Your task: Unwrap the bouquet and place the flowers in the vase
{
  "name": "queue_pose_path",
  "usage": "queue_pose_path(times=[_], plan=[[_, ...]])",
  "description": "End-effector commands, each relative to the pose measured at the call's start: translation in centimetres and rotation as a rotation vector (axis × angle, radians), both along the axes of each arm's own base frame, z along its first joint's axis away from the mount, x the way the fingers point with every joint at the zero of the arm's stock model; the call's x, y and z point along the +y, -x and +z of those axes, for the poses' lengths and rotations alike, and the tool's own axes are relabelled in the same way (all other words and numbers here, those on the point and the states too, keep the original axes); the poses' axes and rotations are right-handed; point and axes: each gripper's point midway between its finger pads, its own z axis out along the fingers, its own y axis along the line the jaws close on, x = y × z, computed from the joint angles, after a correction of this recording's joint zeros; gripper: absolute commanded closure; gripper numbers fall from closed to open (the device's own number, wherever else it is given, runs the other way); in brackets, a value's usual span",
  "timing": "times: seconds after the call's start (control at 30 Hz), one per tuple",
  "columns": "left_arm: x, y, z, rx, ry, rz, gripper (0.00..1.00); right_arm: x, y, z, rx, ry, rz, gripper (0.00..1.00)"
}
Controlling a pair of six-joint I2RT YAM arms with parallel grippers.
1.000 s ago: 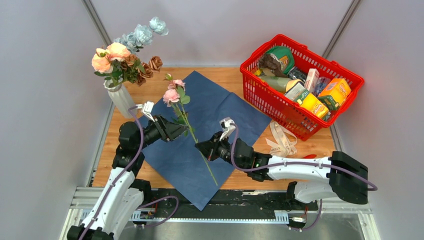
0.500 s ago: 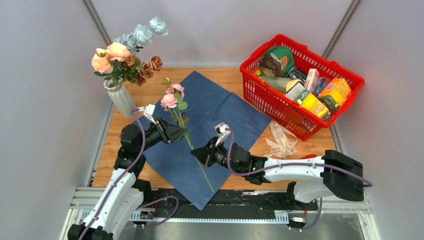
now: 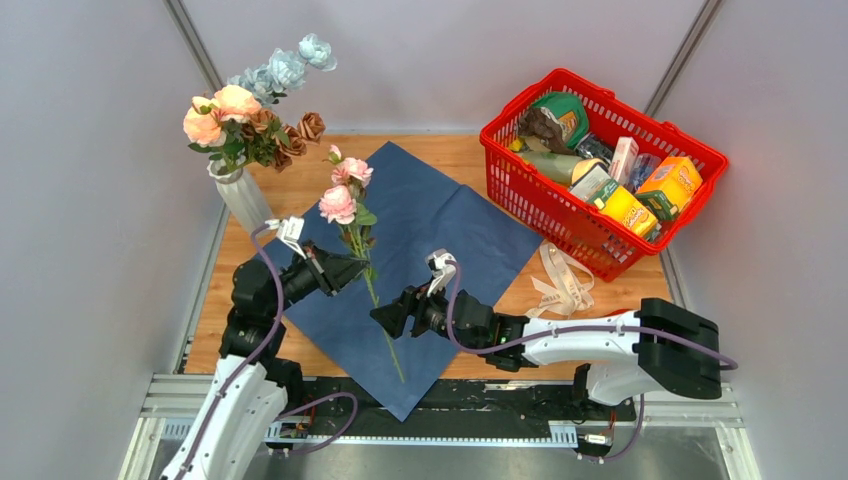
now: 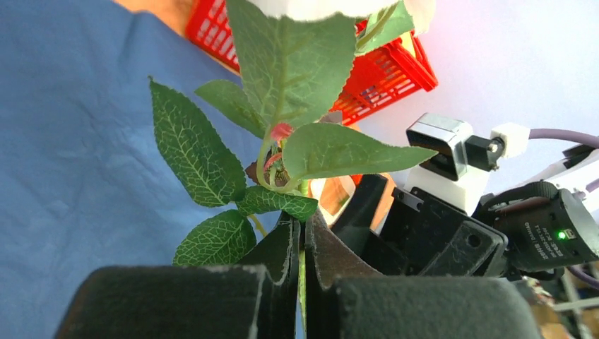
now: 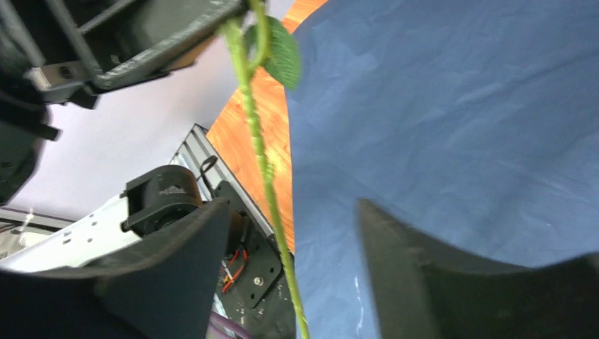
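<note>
Wooden counter [image 3: 470, 150], seen from the top camera. A blue paper sheet [image 3: 440, 220] is spread flat across the middle, set diagonally, with its near corner hung over the near edge. A white ribbed vase [image 3: 243, 200] is stood upright at the far left, just beside the sheet. A red basket [image 3: 540, 205] is set at the far right. A cream ribbon [image 3: 562, 280] is left loose on the wood just near of the basket.
</note>
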Motion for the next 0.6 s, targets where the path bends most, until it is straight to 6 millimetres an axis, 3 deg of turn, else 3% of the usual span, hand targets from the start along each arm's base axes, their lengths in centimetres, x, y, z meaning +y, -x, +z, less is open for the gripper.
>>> queue_pose_path(times=[0.0, 0.1, 0.13, 0.37, 0.57], plan=[[1.3, 0.8, 3.4, -0.246, -0.133, 0.052, 1.00, -0.6, -0.8, 2.0, -0.003, -0.035, -0.068, 0.19], [2.2, 1.5, 4.6, -0.369, -0.210, 0.089, 1.00, -1.1, -1.1, 1.7, 0.004, -0.020, -0.094, 0.01], [2.4, 1.8, 5.0, -0.390, -0.223, 0.093, 1.00, -1.2, -1.2, 1.7, 0.007, -0.020, -0.100, 0.00], [4.1, 2.4, 7.4, -0.525, -0.376, 0.163, 1.00, -1.6, -1.3, 1.3, 0.015, -0.001, -0.115, 0.00], [7.1, 2.7, 11.9, -0.661, -0.503, 0.335, 1.00, -2.1, -1.4, 1.5, 0.008, 0.012, -0.126, 0.00]])
